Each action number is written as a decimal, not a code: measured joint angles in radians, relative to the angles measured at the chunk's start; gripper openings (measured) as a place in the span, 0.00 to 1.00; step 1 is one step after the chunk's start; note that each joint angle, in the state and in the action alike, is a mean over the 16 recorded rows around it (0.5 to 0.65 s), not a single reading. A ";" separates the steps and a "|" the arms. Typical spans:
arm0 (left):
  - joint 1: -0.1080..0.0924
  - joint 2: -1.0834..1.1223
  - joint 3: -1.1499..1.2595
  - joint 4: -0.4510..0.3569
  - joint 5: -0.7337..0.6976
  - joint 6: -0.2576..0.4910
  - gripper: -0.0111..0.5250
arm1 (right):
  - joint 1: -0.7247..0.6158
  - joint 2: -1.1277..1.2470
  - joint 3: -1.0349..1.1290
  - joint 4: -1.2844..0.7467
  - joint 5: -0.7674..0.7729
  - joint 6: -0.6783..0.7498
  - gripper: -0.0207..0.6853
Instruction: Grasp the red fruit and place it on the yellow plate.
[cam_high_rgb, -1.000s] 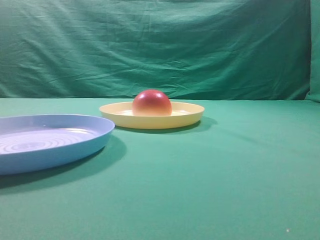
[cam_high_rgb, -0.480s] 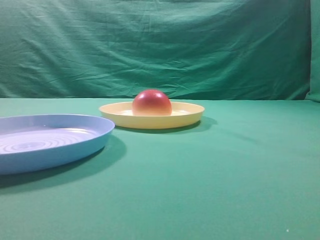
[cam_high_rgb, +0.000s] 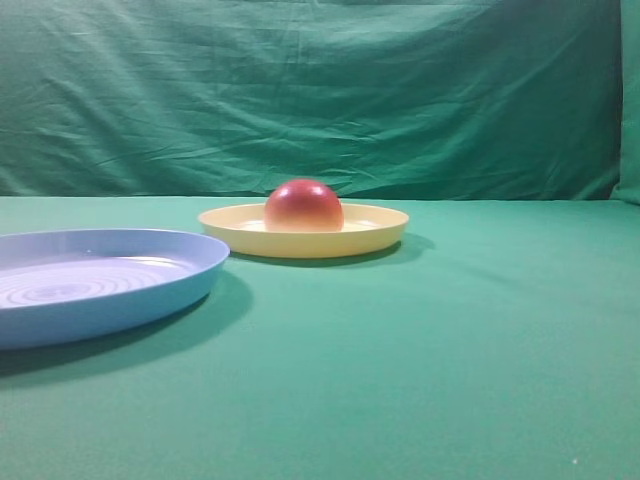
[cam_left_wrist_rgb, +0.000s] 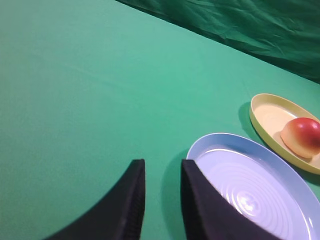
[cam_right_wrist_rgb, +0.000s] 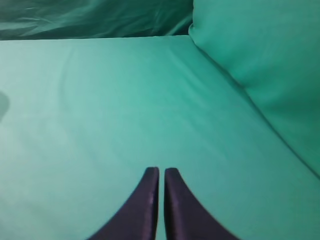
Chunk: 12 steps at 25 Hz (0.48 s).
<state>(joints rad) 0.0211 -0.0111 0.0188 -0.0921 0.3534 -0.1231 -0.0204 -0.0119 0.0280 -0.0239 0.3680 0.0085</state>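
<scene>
item: red fruit (cam_high_rgb: 303, 206), dome-shaped, dark red on top paling toward the base; resting inside the yellow plate (cam_high_rgb: 375, 238), touching its floor, toward the far edge of the desk (cam_high_rgb: 450, 350).
item: yellow plate, round, shallow, low rim; flat on the green cloth covering the desk, near mid-width of the far edge.
item: blue plate (cam_high_rgb: 150, 295), light blue with concentric rings, nearer the front left of the desk; just beside the yellow plate in the left wrist view, the two rims close, contact cannot be told.
item: left gripper (cam_left_wrist_rgb: 162, 175), dark jaws slightly parted with a narrow gap, grasping nothing; above the green cloth next to the blue plate's rim.
item: right gripper (cam_right_wrist_rgb: 161, 175), dark jaws closed nearly tip to tip, nothing between them; over bare green cloth, well apart from both plates.
item: green backdrop (cam_high_rgb: 320, 90), wrinkled, hanging behind the far edge.
</scene>
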 joint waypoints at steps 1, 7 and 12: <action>0.000 0.000 0.000 0.000 0.000 0.000 0.31 | 0.000 0.000 0.000 0.019 0.000 -0.023 0.03; 0.000 0.000 0.000 0.000 0.000 0.000 0.31 | 0.000 0.000 0.000 0.082 0.002 -0.099 0.03; 0.000 0.000 0.000 0.000 0.000 0.000 0.31 | 0.000 0.000 0.000 0.085 0.002 -0.104 0.03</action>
<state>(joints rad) 0.0211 -0.0111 0.0188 -0.0921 0.3534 -0.1231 -0.0204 -0.0119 0.0280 0.0615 0.3701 -0.0953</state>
